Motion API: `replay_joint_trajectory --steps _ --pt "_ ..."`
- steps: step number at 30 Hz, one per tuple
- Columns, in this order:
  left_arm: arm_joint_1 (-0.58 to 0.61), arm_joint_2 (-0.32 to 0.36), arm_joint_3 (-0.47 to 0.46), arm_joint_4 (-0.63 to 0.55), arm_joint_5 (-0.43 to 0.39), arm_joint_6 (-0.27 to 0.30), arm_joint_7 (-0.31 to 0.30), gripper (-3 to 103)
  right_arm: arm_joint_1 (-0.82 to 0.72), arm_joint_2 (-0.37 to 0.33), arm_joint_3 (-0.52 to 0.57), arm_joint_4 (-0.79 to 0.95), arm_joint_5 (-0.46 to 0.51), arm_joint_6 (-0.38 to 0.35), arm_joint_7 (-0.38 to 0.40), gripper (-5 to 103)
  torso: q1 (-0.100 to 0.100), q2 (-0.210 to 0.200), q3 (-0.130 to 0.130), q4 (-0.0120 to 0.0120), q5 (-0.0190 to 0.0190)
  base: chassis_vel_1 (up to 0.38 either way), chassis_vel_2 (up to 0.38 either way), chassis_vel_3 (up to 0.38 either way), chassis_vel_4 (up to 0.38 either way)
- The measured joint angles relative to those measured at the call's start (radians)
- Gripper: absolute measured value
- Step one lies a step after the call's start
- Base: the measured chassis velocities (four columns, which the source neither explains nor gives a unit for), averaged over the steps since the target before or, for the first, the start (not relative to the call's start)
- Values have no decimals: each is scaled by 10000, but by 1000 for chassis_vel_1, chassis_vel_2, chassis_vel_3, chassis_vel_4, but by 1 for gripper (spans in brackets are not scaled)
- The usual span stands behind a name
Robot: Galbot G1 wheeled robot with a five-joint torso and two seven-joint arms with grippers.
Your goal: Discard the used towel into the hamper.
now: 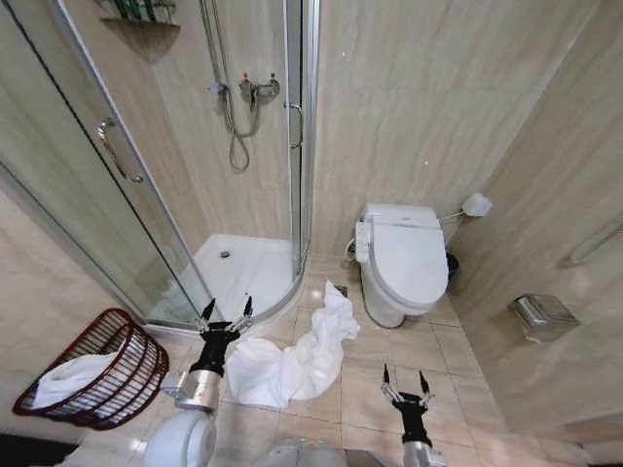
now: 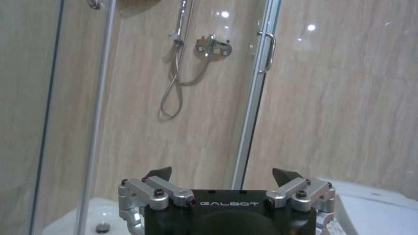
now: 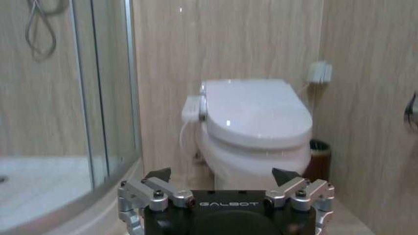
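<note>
Wicker hamper [image 1: 97, 375], lower left, holding white cloth [image 1: 73, 377]; crumpled towel [image 1: 297, 355] centre floor; left gripper [image 1: 227, 311] and right gripper [image 1: 405, 377] spread, empty.

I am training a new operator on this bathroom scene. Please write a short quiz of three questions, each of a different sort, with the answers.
1. True or false: the left gripper already grips the white towel on the floor.
2. The hamper stands at the robot's: A) left B) right C) straight ahead, behind the toilet.
3. What already lies inside the hamper?

Key
1. False: both the left gripper and the right gripper are open and empty.
2. A.
3. A white cloth.
</note>
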Motion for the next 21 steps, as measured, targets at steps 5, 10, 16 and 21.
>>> replay_joint_trajectory --steps 5,10,16,21 --pt "-1 0 0 0 0 0 0 100 52 -71 -63 -322 163 -93 5 100 -114 -254 -140 1 0 0 0 0 0" --pt "-1 0 0 0 0 0 0 100 11 -84 -116 -291 291 -145 -17 100 -217 -489 -271 1 0 0 0 0 0" --pt "0 0 0 0 0 0 0 100 -17 -97 -134 -118 403 -349 -19 100 -314 -715 -400 1 -1 0 0 0 0" --pt "-1 0 0 0 0 0 0 100 -17 -118 -151 -17 663 -508 -54 100 -420 -959 -539 1 0 0 0 0 0"
